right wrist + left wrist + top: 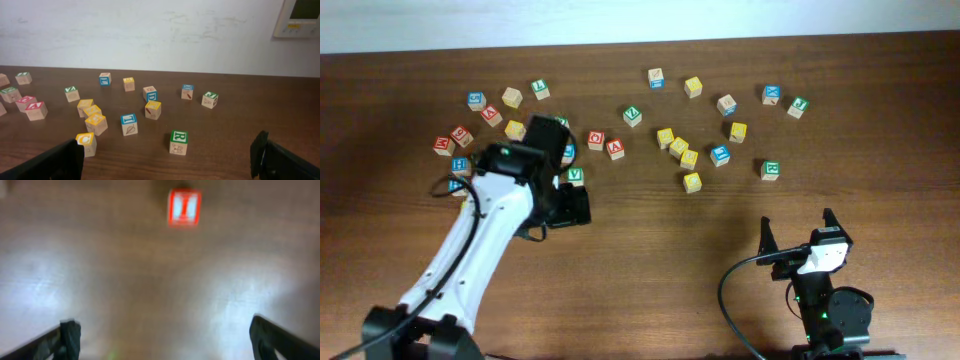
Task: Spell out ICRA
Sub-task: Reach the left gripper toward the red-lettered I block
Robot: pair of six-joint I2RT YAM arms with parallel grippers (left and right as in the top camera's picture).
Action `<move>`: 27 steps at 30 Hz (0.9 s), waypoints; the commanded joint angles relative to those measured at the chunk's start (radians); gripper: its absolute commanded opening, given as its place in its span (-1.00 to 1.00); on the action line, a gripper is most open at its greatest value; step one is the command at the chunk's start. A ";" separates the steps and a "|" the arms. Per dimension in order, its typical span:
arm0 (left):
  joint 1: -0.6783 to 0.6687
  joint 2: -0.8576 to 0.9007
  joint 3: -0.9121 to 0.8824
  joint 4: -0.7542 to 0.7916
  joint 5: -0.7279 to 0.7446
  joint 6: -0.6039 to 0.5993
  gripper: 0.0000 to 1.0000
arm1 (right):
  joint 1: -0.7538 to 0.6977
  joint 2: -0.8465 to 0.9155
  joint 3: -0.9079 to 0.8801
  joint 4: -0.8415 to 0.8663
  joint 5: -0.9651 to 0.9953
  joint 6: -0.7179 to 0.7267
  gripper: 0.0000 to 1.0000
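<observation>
Left gripper fingers spread wide, nothing between, view blurred, red I block on table at 12 o'clock, well apart, letter upright, stroke running 12 to 6, right gripper likewise spread, empty, green R block nearest at 12.

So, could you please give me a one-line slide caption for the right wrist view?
Open right pincer facing scattered letter blocks on the wooden table, green R block nearest.
</observation>
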 commanded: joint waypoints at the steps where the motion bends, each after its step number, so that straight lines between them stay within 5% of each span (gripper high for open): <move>1: -0.006 0.002 -0.086 0.141 -0.020 -0.060 0.98 | -0.003 -0.007 -0.005 -0.005 0.001 0.010 0.97; 11: -0.006 0.172 -0.143 0.414 -0.024 -0.072 0.99 | -0.003 -0.007 -0.005 -0.005 0.001 0.010 0.97; 13: -0.006 0.224 -0.143 0.441 -0.082 -0.061 0.47 | -0.003 -0.007 -0.005 -0.005 0.001 0.010 0.97; 16: -0.006 0.277 -0.143 0.462 -0.098 0.005 0.48 | -0.003 -0.007 -0.005 -0.005 0.001 0.010 0.97; 27: -0.006 0.320 -0.143 0.506 -0.097 0.025 -0.46 | -0.003 -0.007 -0.005 -0.004 0.001 0.010 0.97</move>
